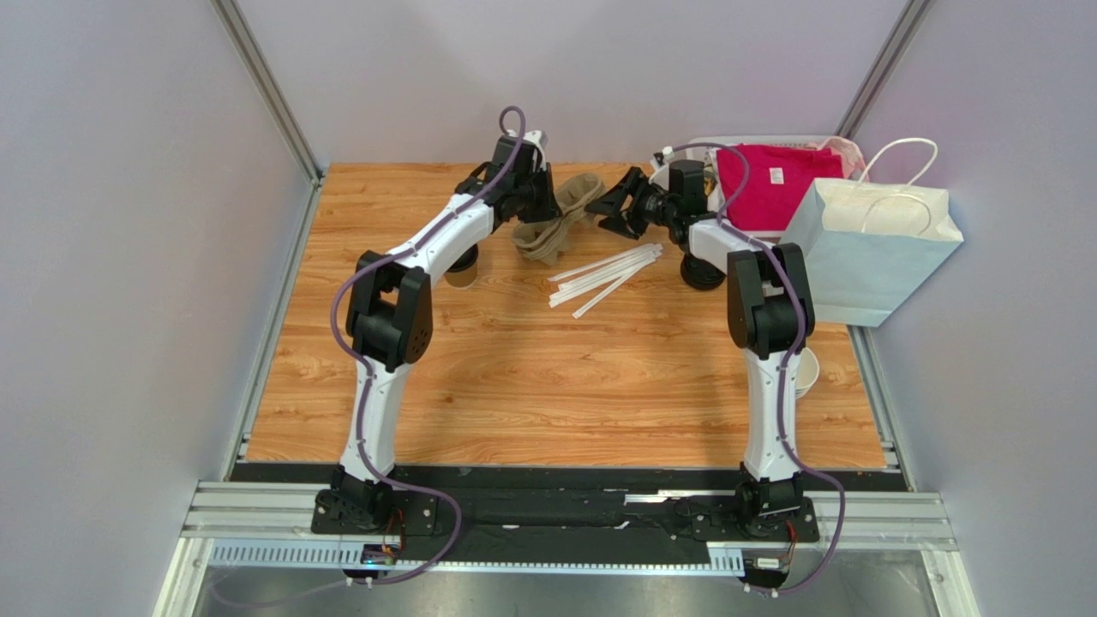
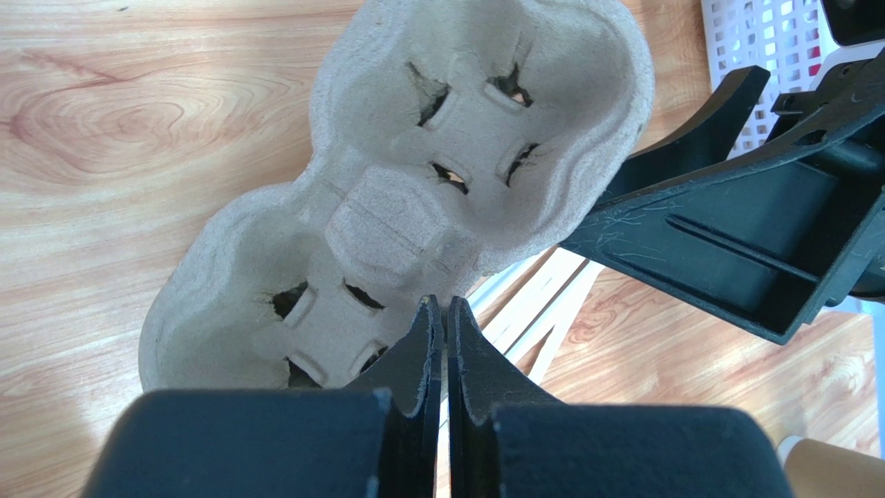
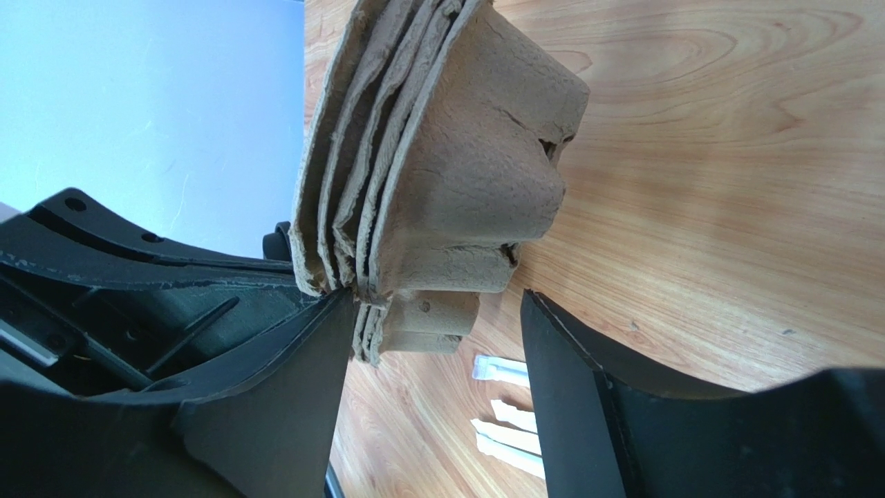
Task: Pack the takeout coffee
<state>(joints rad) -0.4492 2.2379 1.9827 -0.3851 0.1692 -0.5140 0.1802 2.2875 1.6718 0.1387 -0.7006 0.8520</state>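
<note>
The takeout coffee (image 1: 461,270) we take to be the small brown paper cup standing on the counter (image 1: 554,386), just beside the left arm's forearm link at the far left of the wood-grain surface. From above its top reads dark, but the arm covers much of it and we cannot trace the lid's outline. The left wrist view catches not this cup but another object, a brown sliver with a pale edge in the bottom right corner.

To its right, the left end effector (image 1: 538,193) (image 2: 444,303) is closed to a hairline gap on the rim of a stack of moulded-pulp cup carriers (image 1: 556,219) (image 2: 416,197), held tilted on edge. Only the right wrist view shows that the stack (image 3: 457,156) is several nested layers. Only the left wrist view shows its two wells with cross-shaped slits.

The right end effector (image 1: 616,206) (image 3: 436,301) stands open around the lower end of the stack. One finger meets the layered rim and the other is apart from it, so it grips nothing.

Paper-wrapped straws (image 1: 605,277) (image 2: 540,301) (image 3: 504,415) lie fanned near the carriers. The top view also shows a black round object (image 1: 702,273), a pale cup (image 1: 807,370) behind the right arm, a white paper bag (image 1: 869,251) and a white basket (image 1: 843,152) holding magenta cloth (image 1: 773,174).
</note>
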